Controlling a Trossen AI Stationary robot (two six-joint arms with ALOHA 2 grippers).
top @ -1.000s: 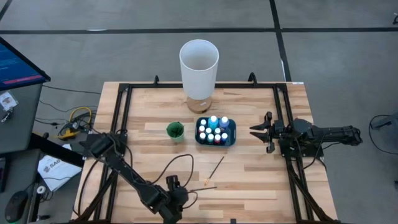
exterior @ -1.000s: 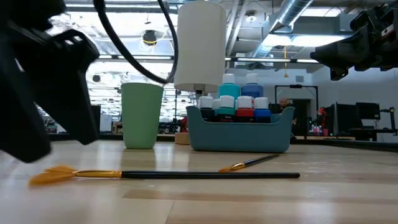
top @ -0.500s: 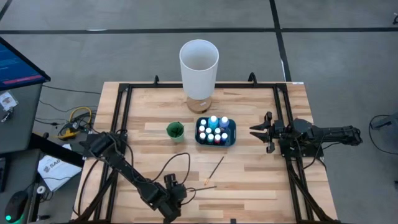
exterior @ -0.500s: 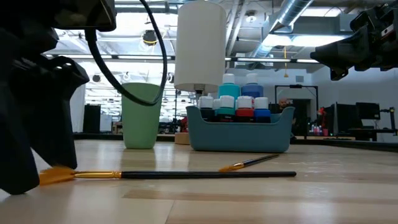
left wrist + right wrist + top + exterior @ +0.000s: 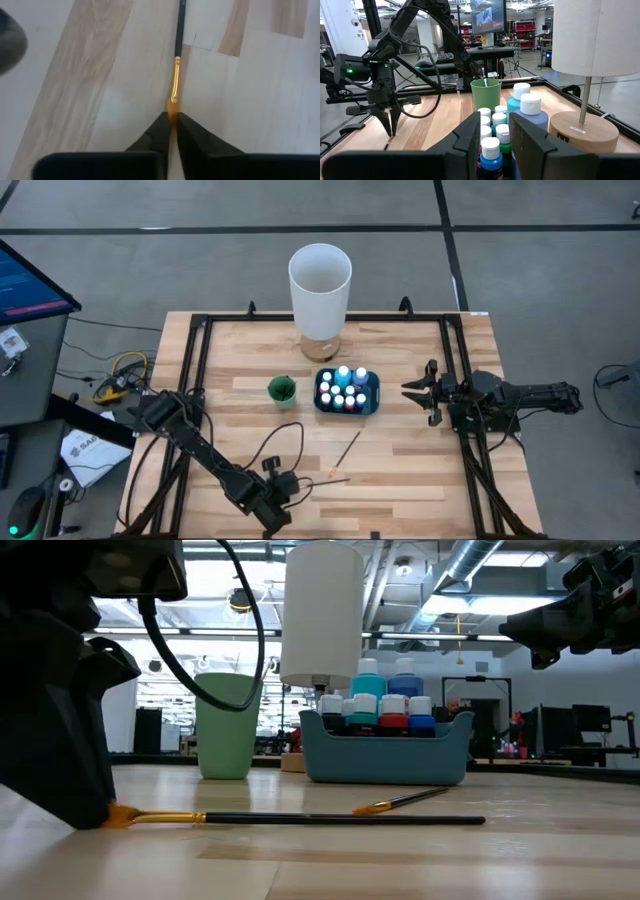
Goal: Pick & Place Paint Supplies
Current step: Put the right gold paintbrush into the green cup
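Note:
An orange-tipped brush [image 5: 300, 820] with a gold ferrule [image 5: 175, 80] and dark handle lies flat on the table near its front edge. My left gripper [image 5: 288, 483] stands over its bristle end, shut on it. A second thin brush [image 5: 348, 448] lies farther back. Several small paint bottles with pale caps stand in a blue tray [image 5: 372, 392] at mid-table. My right gripper [image 5: 405, 391] hovers right of the tray, fingers slightly apart and holding nothing. My left gripper pinches the brush's orange bristle end [image 5: 172, 106] between the free ends of its two fingers [image 5: 100, 810]. The fingers come from above, pointing down. The brush lies flat on the table, its handle running toward the table's right edge.
A green cup [image 5: 282, 390] stands left of the tray. A tall white cylinder [image 5: 320, 280] on a wooden base stands at the table's far edge. A black frame [image 5: 195, 370] borders the table. Bare wood lies between the brushes and the right rail.
My left gripper has come down over the brush's orange tip, moving a little toward the far edge, and has shut on it. The fanned bristles that showed before are now covered by the fingers. The brush still lies on the table.

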